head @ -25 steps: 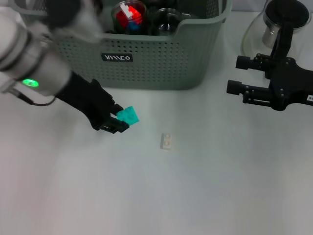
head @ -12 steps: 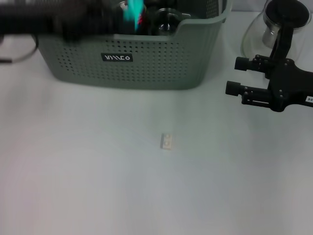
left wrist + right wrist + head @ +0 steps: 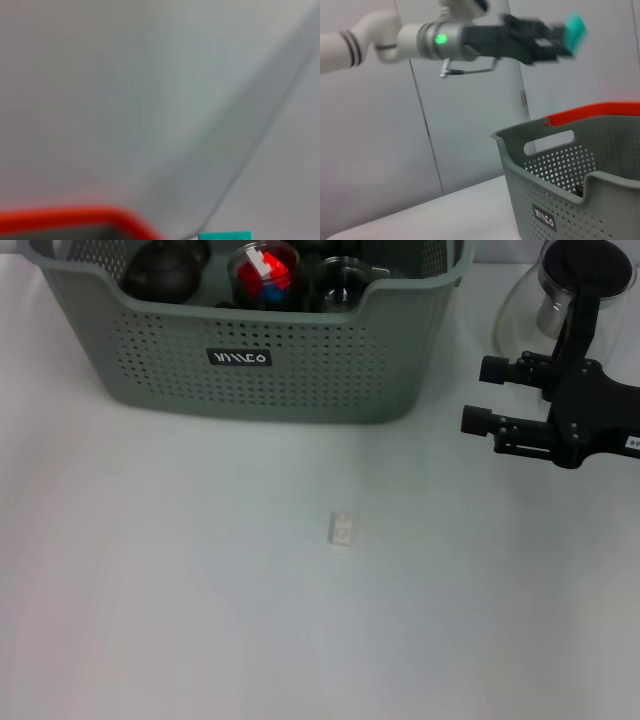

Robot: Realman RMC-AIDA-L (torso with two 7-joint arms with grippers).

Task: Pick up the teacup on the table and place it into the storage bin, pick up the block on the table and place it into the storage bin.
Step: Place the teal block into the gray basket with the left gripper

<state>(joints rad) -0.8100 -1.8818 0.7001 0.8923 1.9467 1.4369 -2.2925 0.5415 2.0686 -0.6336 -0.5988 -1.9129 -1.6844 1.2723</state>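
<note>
The grey-green storage bin (image 3: pixel 300 380) stands at the far middle of the table. High above the bin (image 3: pixel 560 190), in the right wrist view, my left gripper (image 3: pixel 563 36) is shut on a teal block (image 3: pixel 575 27); the head view does not show that arm. The block's edge (image 3: pixel 225 236) shows in the left wrist view. A small white block (image 3: pixel 342 528) lies on the table in front of the bin. No teacup is on the table. My right gripper (image 3: pixel 478 395) hovers open at the right, holding nothing.
Inside the bin sit a dark round pot (image 3: pixel 160 275), a glass with red and blue pieces (image 3: pixel 265 270) and a glass cup (image 3: pixel 345 285). A glass teapot (image 3: pixel 575 285) with a black handle stands at the far right, behind my right gripper.
My left arm lifted the teal block from the table up over the bin and out of the head view. The right arm and the white block stayed put.
</note>
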